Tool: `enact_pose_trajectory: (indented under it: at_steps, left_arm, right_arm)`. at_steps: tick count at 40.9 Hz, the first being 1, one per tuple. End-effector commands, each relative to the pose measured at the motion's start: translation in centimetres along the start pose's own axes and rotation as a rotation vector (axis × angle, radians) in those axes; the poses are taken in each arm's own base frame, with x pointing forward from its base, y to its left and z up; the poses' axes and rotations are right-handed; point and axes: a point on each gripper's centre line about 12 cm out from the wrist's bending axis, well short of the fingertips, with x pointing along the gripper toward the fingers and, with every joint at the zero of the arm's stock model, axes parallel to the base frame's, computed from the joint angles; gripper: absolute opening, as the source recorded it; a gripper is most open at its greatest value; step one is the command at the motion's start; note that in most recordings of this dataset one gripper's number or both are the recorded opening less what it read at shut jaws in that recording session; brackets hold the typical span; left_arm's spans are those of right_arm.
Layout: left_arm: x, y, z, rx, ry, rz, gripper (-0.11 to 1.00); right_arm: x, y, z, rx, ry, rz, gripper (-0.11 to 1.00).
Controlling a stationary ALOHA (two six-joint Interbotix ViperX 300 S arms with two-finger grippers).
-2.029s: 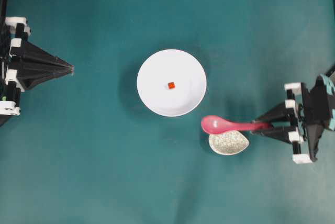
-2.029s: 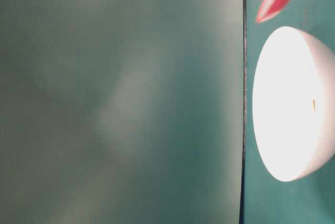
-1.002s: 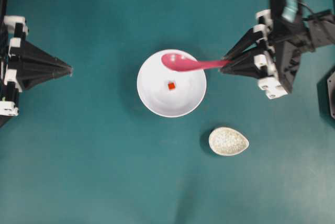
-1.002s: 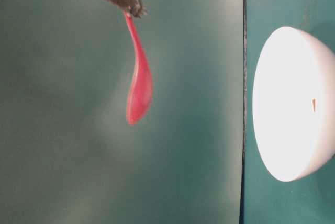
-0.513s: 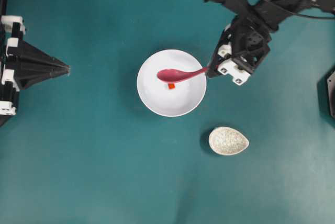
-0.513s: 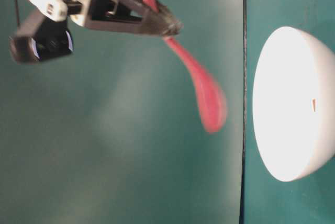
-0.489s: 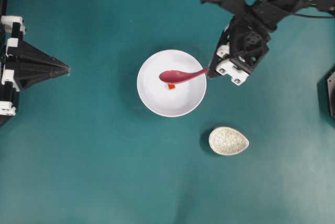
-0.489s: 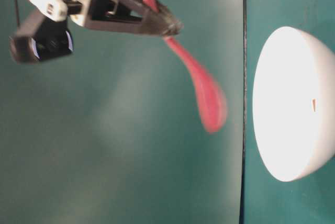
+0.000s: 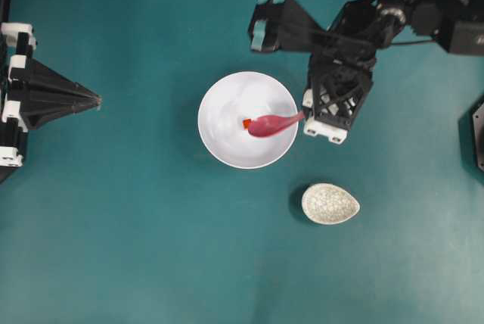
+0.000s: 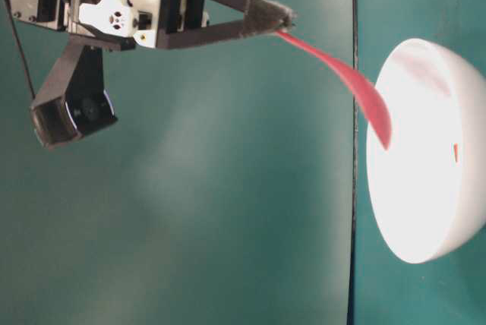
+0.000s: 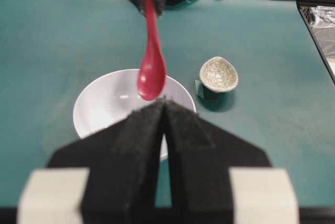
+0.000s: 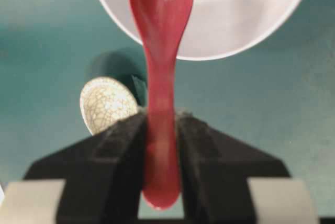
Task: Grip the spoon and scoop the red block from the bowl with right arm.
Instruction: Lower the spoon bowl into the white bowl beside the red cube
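Glossy pink-red spoon, handle clamped between the black padded fingers of the right hand at the lower centre of the right wrist view; scoop reaches up-frame over the near rim of the white bowl. Small speckled dish, left of the handle, on the teal worktop. Overhead: scoop tip lies just beside the red block at the bowl's middle, contact not discernible. Left hand, jaws together, parked at the left edge, holding nothing. Risks, judged: the tiny cube may be pushed ahead of the scoop instead of riding in; a steep entry could press on the bowl and tip or slide it; the smooth handle may twist in the pads.
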Motion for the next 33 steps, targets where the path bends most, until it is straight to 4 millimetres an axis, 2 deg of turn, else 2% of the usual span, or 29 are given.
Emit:
enact_pose_trajectory:
  at_steps: [1, 11, 33]
  left_arm:
    - [0.1, -0.1, 1.3, 0.005, -0.032, -0.002, 0.01]
    - [0.1, -0.1, 1.4, 0.003, -0.034, -0.002, 0.01]
    - [-0.2, -0.1, 1.4, 0.005, -0.029, -0.001, 0.01]
  right_arm:
    - [-0.7, 0.4, 0.8, -0.028, -0.023, -0.015, 0.25]
    - [1.2, -0.4, 0.7, -0.057, 0.04, -0.079, 0.25]
    - [2.9, -1.2, 1.7, -0.075, 0.056, -0.118, 0.25]
